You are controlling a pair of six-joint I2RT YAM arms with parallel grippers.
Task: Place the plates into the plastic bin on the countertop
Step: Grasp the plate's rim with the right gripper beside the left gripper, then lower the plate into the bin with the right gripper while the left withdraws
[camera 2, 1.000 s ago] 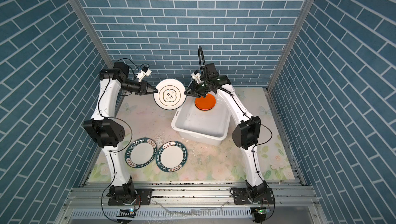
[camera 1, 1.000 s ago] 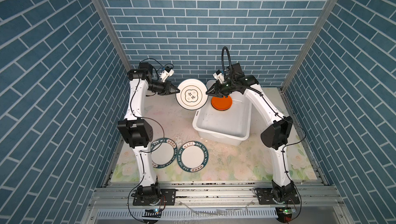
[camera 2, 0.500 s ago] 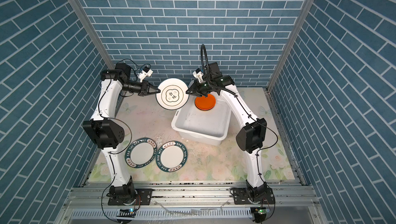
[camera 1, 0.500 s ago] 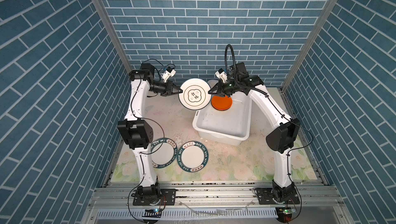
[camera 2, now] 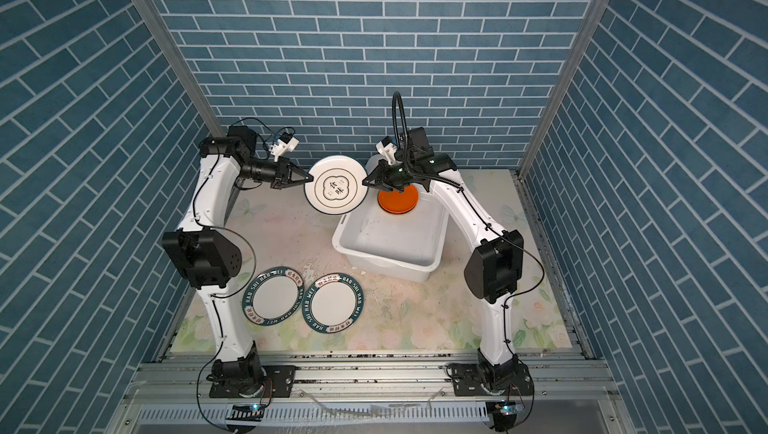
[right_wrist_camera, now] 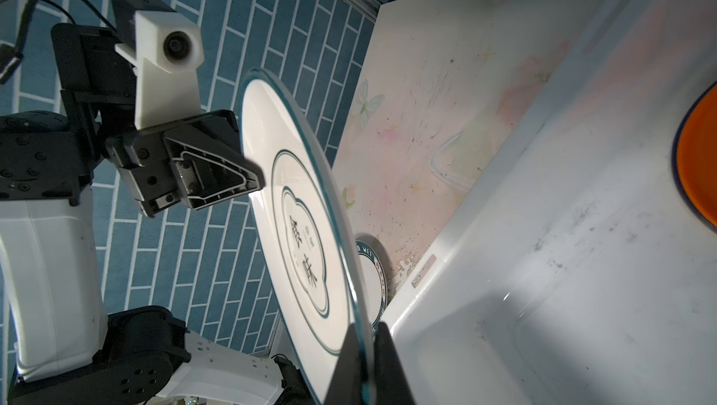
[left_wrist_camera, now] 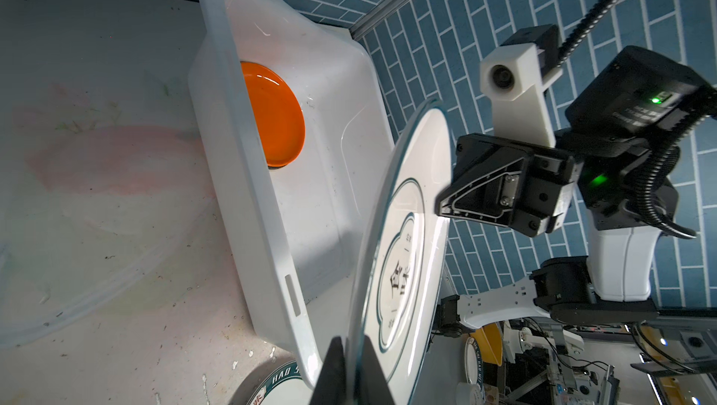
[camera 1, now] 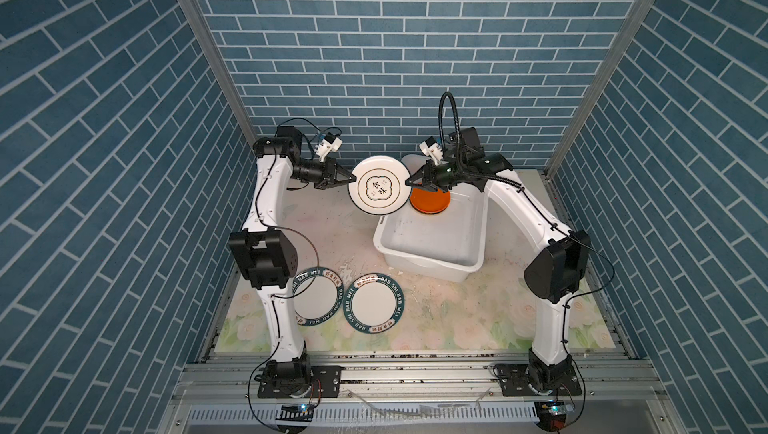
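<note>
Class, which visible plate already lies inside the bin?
The orange plate, at the bin's far end; two green-rimmed plates lie on the countertop, the thin-rimmed plate is held aloft.

Blue brick walls (camera 1: 374, 37) (white grout), aluminium corner posts (camera 1: 208, 45)

A white black-rimmed plate (camera 1: 380, 191) hangs tilted over the far left corner of the plastic bin (camera 1: 432, 262), with the left gripper (camera 1: 352, 178) at its left edge and the right gripper (camera 1: 409, 181) at its right edge. An orange plate (camera 1: 432, 205) lies at the bin's far end. Two green-rimmed plates (camera 1: 316, 297) (camera 1: 376, 305) lie side by side on the countertop (camera 1: 457, 311).
</note>
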